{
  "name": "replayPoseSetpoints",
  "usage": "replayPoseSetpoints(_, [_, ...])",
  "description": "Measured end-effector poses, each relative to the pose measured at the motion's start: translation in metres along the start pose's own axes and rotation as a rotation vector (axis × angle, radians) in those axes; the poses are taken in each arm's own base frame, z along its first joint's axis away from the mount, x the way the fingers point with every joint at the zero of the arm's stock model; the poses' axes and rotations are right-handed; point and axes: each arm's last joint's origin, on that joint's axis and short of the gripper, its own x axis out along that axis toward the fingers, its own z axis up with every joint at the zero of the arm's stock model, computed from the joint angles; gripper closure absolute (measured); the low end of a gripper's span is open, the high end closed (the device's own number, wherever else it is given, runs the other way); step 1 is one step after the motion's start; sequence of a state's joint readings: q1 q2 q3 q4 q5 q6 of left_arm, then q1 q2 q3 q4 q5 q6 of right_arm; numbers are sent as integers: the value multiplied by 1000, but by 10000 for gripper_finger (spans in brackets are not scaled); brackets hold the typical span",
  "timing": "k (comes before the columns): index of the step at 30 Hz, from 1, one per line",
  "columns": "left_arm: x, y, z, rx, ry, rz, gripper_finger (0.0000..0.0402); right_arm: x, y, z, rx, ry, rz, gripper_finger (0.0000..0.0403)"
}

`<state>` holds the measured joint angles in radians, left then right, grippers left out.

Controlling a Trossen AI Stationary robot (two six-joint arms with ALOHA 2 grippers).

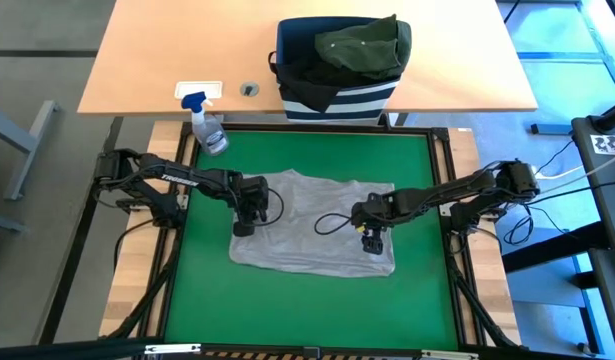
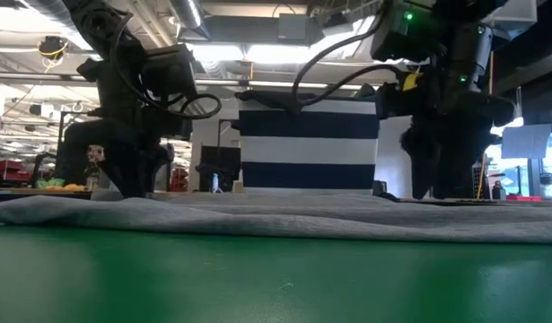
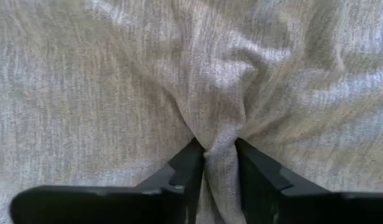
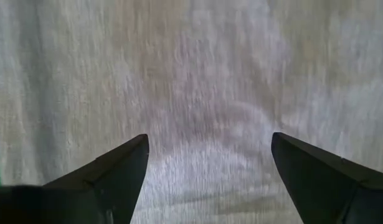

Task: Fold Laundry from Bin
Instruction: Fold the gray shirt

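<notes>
The light grey garment (image 1: 312, 222) lies spread flat on the green tabletop (image 1: 407, 160), while the olive and black laundry sits in the bin (image 1: 337, 98). The left gripper (image 3: 219, 168) pinches a ridge of its cloth; the right gripper (image 4: 210, 168) hovers wide above it. Soft, light and limp, it would probably handle best pinched near the edges.

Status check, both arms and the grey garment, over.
Left tool pinching grey garment. Right tool open, above it. Nothing in the way.
</notes>
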<state>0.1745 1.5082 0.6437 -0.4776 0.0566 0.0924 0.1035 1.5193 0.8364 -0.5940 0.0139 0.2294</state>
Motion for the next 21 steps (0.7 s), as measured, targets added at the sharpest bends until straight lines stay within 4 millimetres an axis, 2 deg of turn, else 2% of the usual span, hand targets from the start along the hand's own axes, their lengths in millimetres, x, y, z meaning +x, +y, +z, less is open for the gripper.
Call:
replayPoseSetpoints(10, [0,0,0,-11,4,-2,335,4,-10,2,-45,2,-58,64])
replayPoseSetpoints(14, [0,0,0,-11,2,-1,334,16,-19,5,-11,33,-26,64])
replayPoseSetpoints(21, [0,0,0,-11,2,1,333,38,-19,6,-55,100,21,70])
